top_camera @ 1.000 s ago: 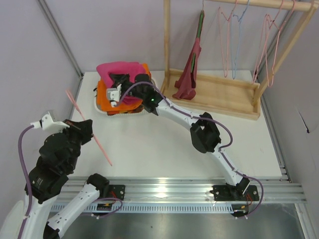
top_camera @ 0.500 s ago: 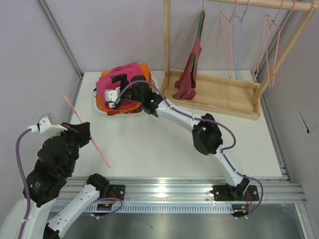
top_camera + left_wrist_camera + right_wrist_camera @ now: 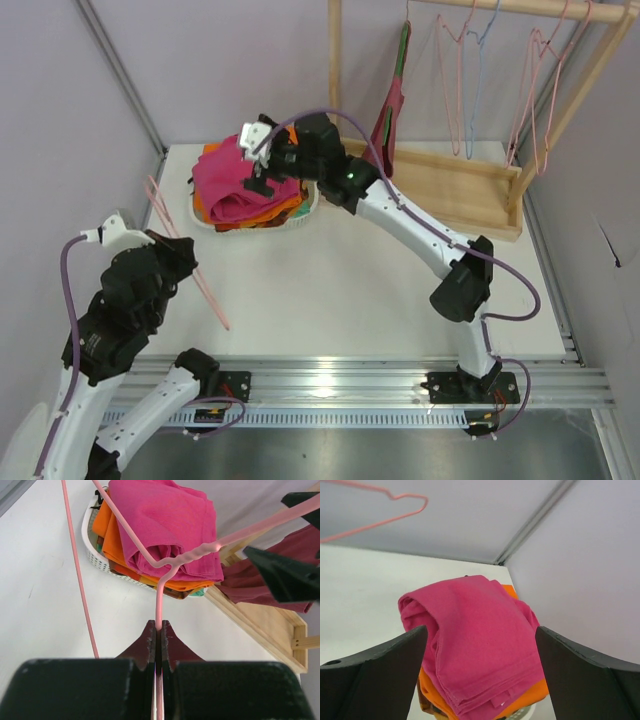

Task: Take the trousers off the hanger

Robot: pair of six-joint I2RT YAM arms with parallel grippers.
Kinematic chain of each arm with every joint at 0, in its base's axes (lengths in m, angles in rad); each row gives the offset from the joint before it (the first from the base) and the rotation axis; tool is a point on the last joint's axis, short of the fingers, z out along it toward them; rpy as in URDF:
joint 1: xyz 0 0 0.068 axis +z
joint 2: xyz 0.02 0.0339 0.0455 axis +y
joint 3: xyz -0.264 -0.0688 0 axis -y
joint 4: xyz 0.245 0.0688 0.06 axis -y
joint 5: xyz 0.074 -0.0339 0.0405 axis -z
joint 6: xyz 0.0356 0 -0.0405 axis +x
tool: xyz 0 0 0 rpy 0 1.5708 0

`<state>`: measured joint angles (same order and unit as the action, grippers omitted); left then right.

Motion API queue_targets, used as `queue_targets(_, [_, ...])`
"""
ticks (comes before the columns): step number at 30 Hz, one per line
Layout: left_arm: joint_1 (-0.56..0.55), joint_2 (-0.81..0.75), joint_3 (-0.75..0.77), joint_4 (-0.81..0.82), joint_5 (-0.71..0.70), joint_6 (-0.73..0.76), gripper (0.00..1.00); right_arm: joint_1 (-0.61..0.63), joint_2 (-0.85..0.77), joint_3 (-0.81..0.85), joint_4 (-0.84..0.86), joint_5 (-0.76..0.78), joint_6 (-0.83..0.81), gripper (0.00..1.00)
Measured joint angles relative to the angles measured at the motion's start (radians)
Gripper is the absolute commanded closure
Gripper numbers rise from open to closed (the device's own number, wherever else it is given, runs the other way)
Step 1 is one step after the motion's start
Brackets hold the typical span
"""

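Observation:
The magenta trousers (image 3: 228, 182) lie folded on the orange cloth (image 3: 285, 205) in the white basket (image 3: 305, 212), off the hanger. My right gripper (image 3: 265, 165) hovers just above them, open, with nothing between its fingers. The right wrist view shows the trousers (image 3: 480, 640) below and between the spread fingers (image 3: 375, 675). My left gripper (image 3: 186, 266) is shut on the thin pink wire hanger (image 3: 205, 295), holding it bare above the table's left side. In the left wrist view the jaws (image 3: 159, 632) pinch the hanger (image 3: 167, 565) by one of its side arms, with the trousers (image 3: 165, 520) beyond it.
A wooden rack (image 3: 450, 190) stands at the back right. A maroon garment (image 3: 386, 120) hangs there on a green hanger. Bare pink hangers (image 3: 455, 80) and a light-blue one (image 3: 478, 70) hang from its rail. Grey walls close in the left and right sides.
My right gripper opened, let go of the trousers on the basket pile and rose above them. The left arm shifted slightly, keeping hold of the hanger.

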<state>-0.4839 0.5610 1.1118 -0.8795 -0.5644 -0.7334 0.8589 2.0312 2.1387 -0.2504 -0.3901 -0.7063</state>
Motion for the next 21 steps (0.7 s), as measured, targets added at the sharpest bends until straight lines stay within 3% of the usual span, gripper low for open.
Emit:
queue_targets(7, [0.028,0.086,0.034,0.039,0.078,0.001,0.99,-0.071,0.077,0.270,-0.107,0.095,0.506,0.12])
queue_targets(12, [0.169,0.209,0.060,0.089,0.260,0.014,1.00,-0.100,0.076,0.237,-0.103,0.163,0.795,0.19])
queue_targets(17, [0.359,0.299,0.093,0.184,0.462,0.038,1.00,-0.133,0.103,0.193,-0.105,0.170,0.959,0.20])
queue_targets(21, [0.432,0.363,0.131,0.293,0.615,0.061,1.00,-0.156,0.132,0.187,-0.105,0.211,1.004,0.20])
